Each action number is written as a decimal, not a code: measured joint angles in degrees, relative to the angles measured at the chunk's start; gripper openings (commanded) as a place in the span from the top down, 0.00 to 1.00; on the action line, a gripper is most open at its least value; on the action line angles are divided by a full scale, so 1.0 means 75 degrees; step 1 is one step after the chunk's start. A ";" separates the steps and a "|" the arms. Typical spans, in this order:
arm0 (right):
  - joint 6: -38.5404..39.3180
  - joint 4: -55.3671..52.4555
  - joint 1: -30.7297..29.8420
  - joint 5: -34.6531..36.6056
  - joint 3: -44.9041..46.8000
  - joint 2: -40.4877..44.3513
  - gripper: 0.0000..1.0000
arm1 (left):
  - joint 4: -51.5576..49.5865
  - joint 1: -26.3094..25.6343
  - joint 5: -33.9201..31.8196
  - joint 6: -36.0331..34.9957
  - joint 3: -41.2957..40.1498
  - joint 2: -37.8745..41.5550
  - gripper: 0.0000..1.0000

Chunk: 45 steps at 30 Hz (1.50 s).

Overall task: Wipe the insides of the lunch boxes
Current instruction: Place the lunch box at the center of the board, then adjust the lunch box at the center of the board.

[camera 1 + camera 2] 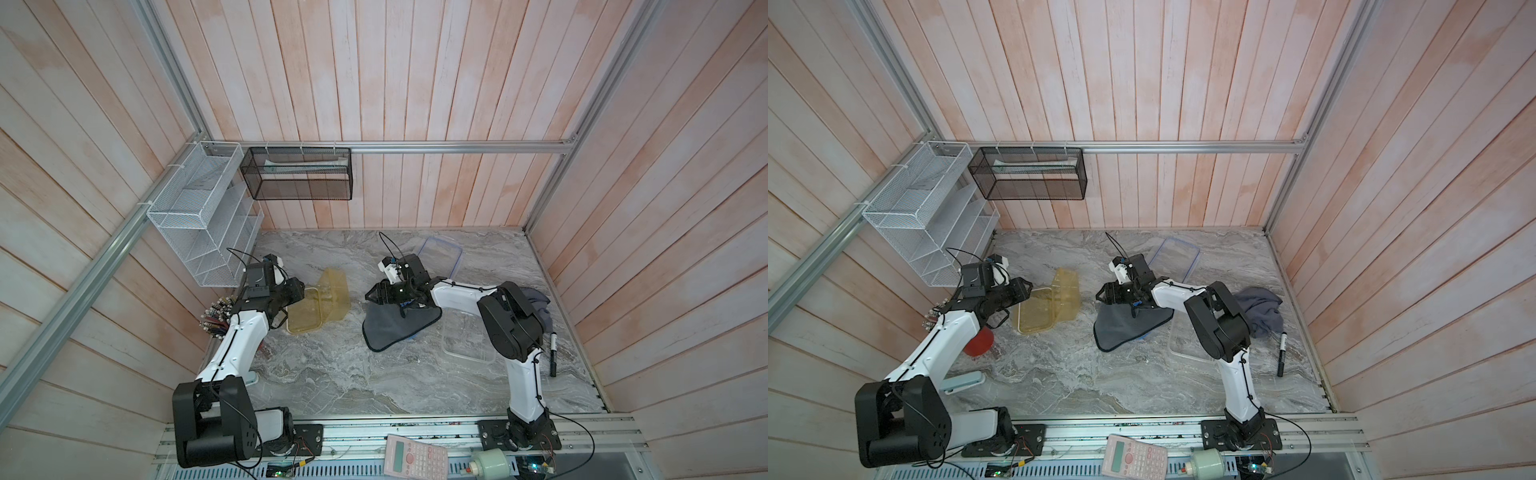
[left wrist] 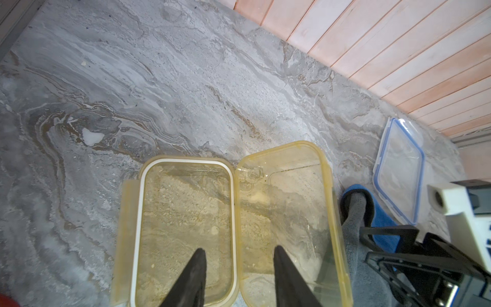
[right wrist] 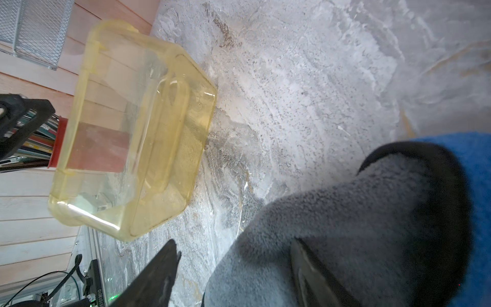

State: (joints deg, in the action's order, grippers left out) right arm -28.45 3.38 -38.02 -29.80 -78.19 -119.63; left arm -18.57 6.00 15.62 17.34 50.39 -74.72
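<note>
Stock on marble top [image 1: 353, 374], as I see it from my desk:
- yellow box [image 1: 336, 297]: open, left of centre, mid-depth. Yellow lid [image 1: 303, 312] lies flat, seal side up, just left of it, edges touching.
- left gripper [image 2: 239, 249]: jaws apart, nothing gripped. One finger is over the lid and the other over the box, straddling the seam.
- clear box [image 1: 461, 340]: open, near right, partly under right arm. Blue-rimmed lid [image 1: 441, 257] lies flat on far side, well apart from it.
- grey cloth [image 1: 395, 328]: spread at centre, btwn the two boxes, over a blue cloth [image 3: 475, 186] of which I see only an edge.
- right gripper [image 3: 233, 242]: jaws wide, not clamped. It sits low over the grey cloth's far left corner, w/ fabric bunched against one finger and the other finger clear.
- misc: dark cloth [image 1: 536, 303] and marker [image 1: 553, 353] at right edge; red cup [image 1: 978, 343] at left; calculator [image 1: 415, 457] on near rail.
</note>
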 measured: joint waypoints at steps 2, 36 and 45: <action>0.0044 -0.0055 -0.0058 0.0102 -0.0012 0.0009 0.23 | 0.0058 0.0000 0.0070 0.0032 -0.0047 0.0029 0.51; 0.0460 -0.0210 -0.0160 0.0603 0.0548 0.1119 0.18 | 0.1440 -0.2515 -0.0157 0.0982 -0.0134 -0.1597 0.63; 0.0577 -0.0236 -0.0085 0.0755 0.1008 0.1614 0.18 | 0.1343 -0.2713 -0.0472 0.0726 -0.0064 -0.1664 0.78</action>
State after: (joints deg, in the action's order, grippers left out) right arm -24.12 1.61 -38.65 -24.14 -70.63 -107.53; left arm -8.49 -14.35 12.08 22.79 49.91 -87.20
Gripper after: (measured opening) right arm 0.824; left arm 0.267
